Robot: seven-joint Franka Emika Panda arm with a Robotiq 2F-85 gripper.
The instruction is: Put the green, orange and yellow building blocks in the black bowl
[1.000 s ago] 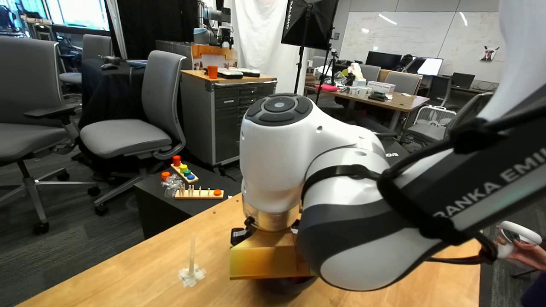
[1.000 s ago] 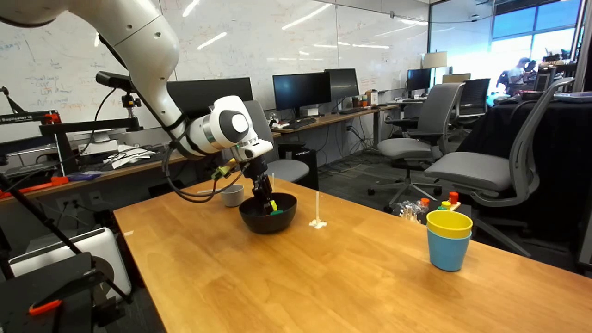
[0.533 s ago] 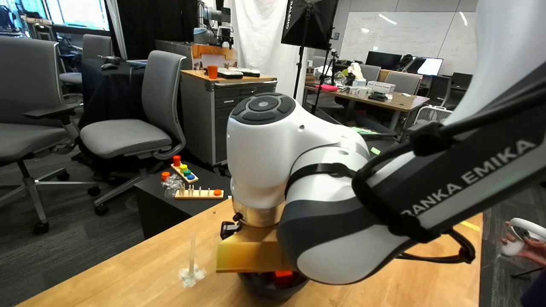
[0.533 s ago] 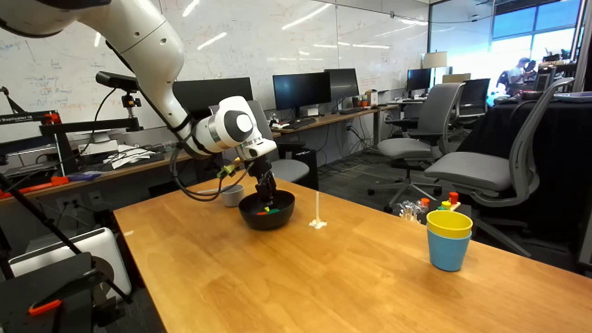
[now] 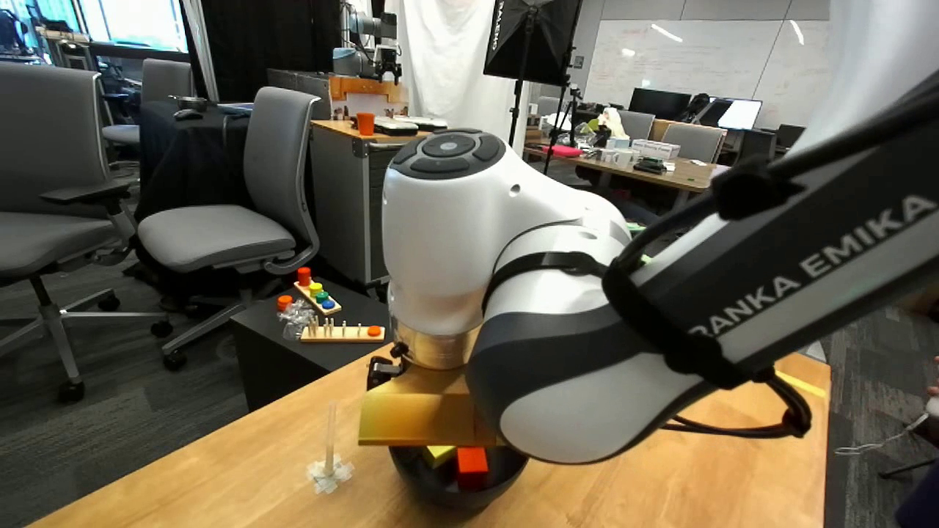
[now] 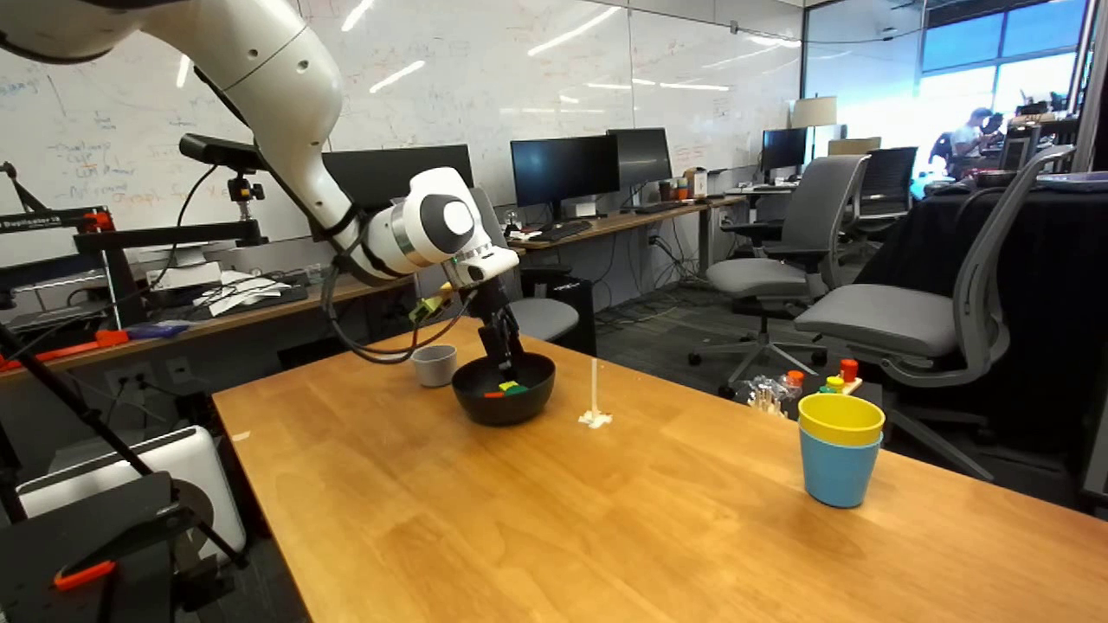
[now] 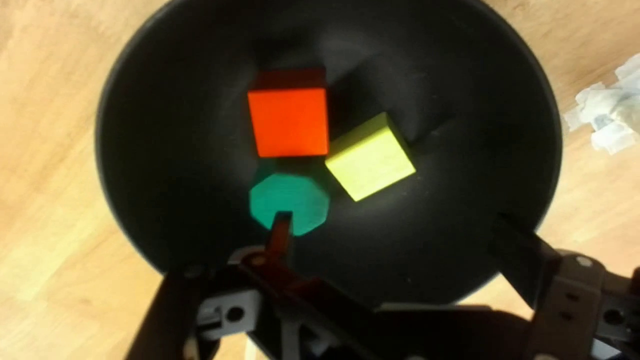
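All three blocks lie inside the black bowl (image 7: 475, 120) in the wrist view. The orange block (image 7: 292, 125) is towards the top, the yellow block (image 7: 371, 164) sits to its right, and the green block (image 7: 307, 197) shows an eight-sided face just below the orange one. My gripper (image 7: 395, 222) hangs over the bowl with its fingers spread wide and nothing between them. One fingertip covers a bit of the green block. In an exterior view the gripper (image 6: 505, 365) reaches down over the bowl (image 6: 502, 412), with patches of all three colours visible in it.
A grey cup (image 6: 434, 366) stands just behind the bowl. Taped to the table is an upright stick (image 6: 595, 389) close to the bowl. Stacked yellow and blue cups (image 6: 838, 467) stand near the table edge. Peg toys (image 5: 341, 334) lie on a separate black box.
The yellow block, at the fingertips a second ago, now rests in the bowl. My gripper has opened, and the arm has risen a little, uncovering the orange and yellow blocks in an exterior view.
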